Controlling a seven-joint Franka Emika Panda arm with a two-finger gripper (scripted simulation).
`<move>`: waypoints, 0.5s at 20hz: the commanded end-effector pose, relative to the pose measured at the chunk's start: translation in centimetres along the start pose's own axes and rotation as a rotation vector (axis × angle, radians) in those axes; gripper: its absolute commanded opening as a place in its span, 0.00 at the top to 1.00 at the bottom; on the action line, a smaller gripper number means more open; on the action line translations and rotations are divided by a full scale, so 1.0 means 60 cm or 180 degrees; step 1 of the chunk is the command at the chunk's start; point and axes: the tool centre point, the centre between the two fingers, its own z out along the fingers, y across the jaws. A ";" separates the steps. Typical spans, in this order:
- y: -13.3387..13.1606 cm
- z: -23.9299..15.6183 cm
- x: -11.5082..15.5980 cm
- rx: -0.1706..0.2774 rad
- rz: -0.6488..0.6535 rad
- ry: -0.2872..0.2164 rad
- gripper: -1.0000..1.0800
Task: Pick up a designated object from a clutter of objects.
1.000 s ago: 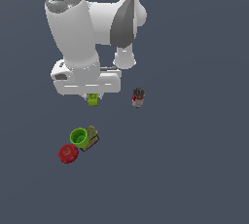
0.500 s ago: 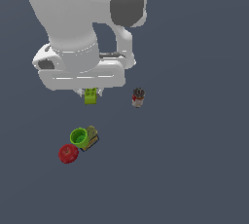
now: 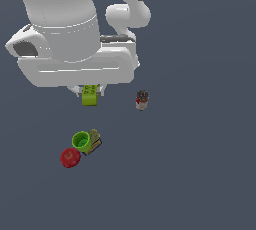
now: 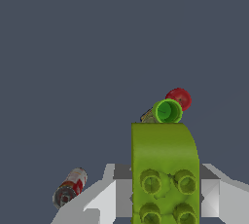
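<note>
The lime-green studded brick (image 3: 90,95) hangs just under the white hand, with my gripper (image 3: 90,92) shut on it; the fingers are mostly hidden by the hand's body. In the wrist view the brick (image 4: 164,169) fills the foreground between the grey fingers (image 4: 210,197), studs facing the camera. It is lifted well above the floor. Below lie the rest of the clutter: a bright green cup (image 3: 81,140), a red apple (image 3: 70,157), a brownish-olive box (image 3: 94,140) against the cup, and a small dark-topped container (image 3: 142,100).
The cup (image 4: 167,111), apple (image 4: 179,98) and box (image 4: 148,117) form a tight group on the plain dark grey floor. The dark-topped container (image 4: 69,188) stands upright apart from them. The large white arm fills the upper exterior view.
The hand has risen toward the exterior camera with the brick held in it, so arm and brick look larger. The objects on the floor have not moved.
</note>
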 end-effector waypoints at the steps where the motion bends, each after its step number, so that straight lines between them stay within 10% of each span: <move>1: -0.002 -0.020 0.013 0.0000 0.0000 -0.0001 1.00; 10: -0.008 -0.064 0.045 0.0002 -0.0001 0.0000 1.00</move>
